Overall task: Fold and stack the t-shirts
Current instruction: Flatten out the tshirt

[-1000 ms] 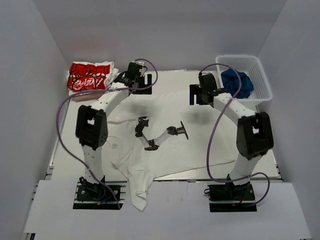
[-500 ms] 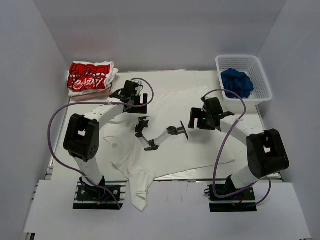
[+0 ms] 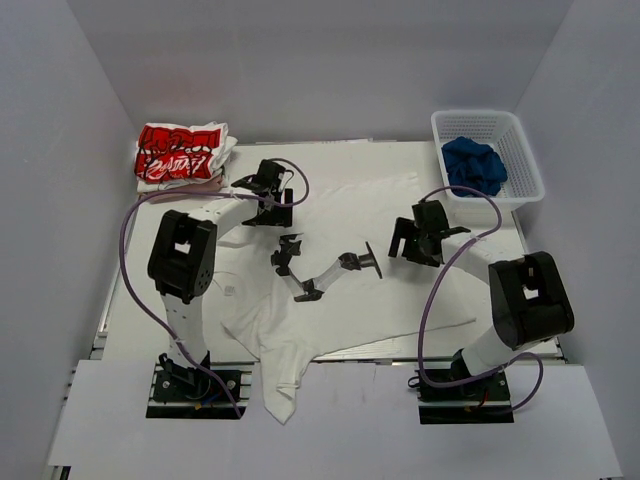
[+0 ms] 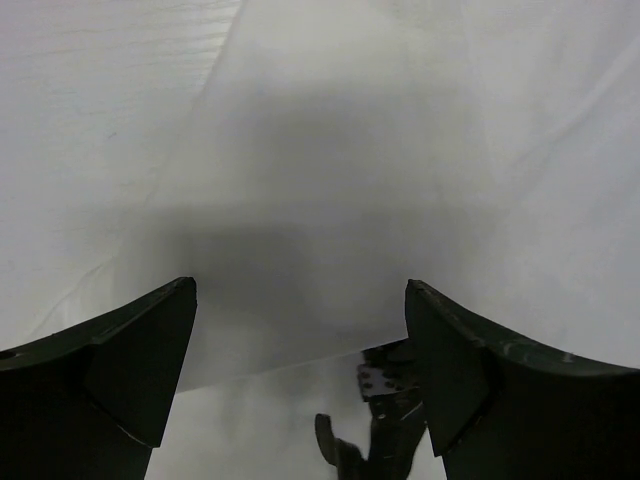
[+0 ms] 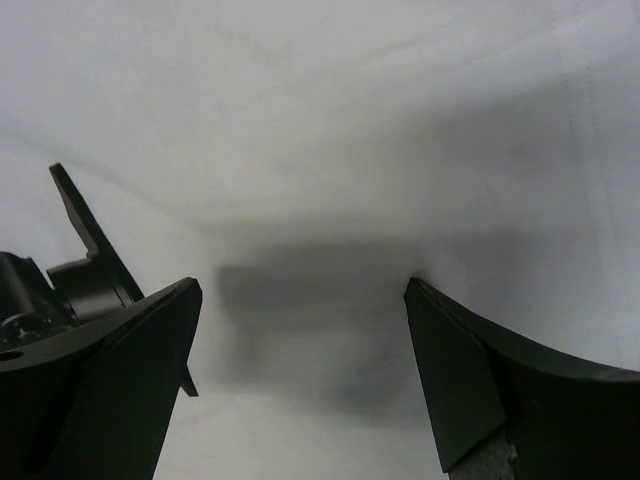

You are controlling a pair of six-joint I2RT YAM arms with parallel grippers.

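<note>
left hand (image 4: 300,288), right hand (image 5: 302,286) over t-shirt (image 3: 390,296)

Black jointed robot-arm print mid-table on spread white tee (image 3: 380,305); basket (image 3: 528,162) far R corner, folded printed tee (image 3: 178,152) far L.

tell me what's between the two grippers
In the top external view, the white t-shirt spans between left gripper and right gripper, with a jointed robot arm printed on it, slightly nearer the arm bases.
</note>
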